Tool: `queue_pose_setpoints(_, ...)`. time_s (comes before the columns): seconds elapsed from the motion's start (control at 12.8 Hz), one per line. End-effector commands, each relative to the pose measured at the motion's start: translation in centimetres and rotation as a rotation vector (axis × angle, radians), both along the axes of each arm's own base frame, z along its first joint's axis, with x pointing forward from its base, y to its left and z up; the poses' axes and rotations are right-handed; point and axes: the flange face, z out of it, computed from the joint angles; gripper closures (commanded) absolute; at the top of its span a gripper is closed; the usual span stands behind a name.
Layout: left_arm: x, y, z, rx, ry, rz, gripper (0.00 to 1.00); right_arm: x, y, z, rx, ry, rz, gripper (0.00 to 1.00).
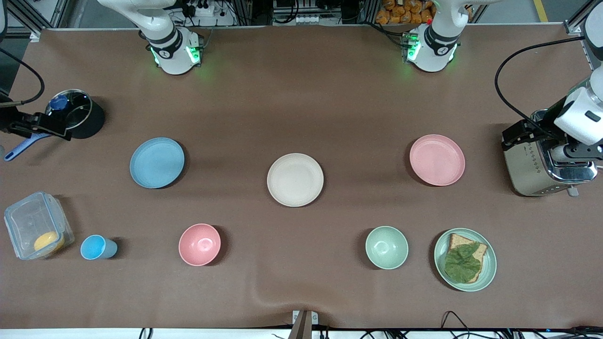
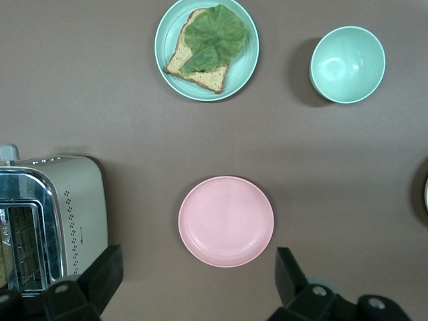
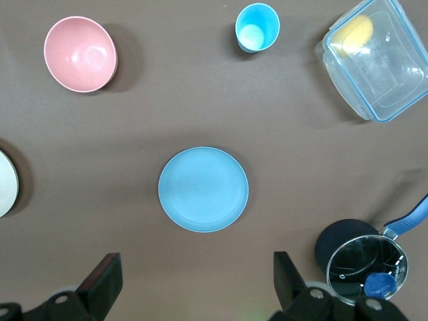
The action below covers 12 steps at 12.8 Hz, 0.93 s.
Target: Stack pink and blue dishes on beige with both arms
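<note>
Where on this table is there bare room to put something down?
The widest bare stretch lies between the arm bases and the row of blue plate, beige plate and pink plate. Smaller gaps separate those plates, and another lies between the pink bowl and green bowl. The table ends are crowded: pot and container, toaster.

I note a brown table (image 1: 301, 103); pale pink plate (image 1: 437, 160), light blue plate (image 1: 157, 162), cream-beige plate (image 1: 295, 180); pink bowl (image 1: 199, 244), pale green bowl (image 1: 387, 247), blue cup (image 1: 96, 247).
</note>
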Motion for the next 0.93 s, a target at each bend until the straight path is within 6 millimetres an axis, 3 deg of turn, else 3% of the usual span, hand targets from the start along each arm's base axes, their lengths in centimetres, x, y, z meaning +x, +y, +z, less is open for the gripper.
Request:
queue_pose_setpoints(0.0,-0.3,0.0,0.2,-0.015,0.008,0.004,0.00,0.0,-0.5,0.1,-0.004,-0.001,-0.005,0.00)
queue_pose_setpoints(0.23,-0.3,0.1,0.0,-0.013,0.014,0.002,0.00,-0.1,-0.6,0.1,-0.004,0.002,-0.006,0.00)
queue_pose_setpoints(0.47,-0.3,0.0,0.0,-0.013,0.014,0.003,0.00,0.0,-2.7,-0.4,0.000,0.010,-0.005,0.00)
queue_pose_setpoints(0.62,-0.4,0.0,-0.2,-0.013,0.022,-0.001,0.00,0.0,-5.2,-1.2,0.008,0.024,0.010,0.00)
queue_pose_setpoints(0.86,-0.4,0.0,-0.1,-0.011,0.023,0.001,0.00,-0.3,-10.7,-5.3,0.041,0.073,0.080,0.00)
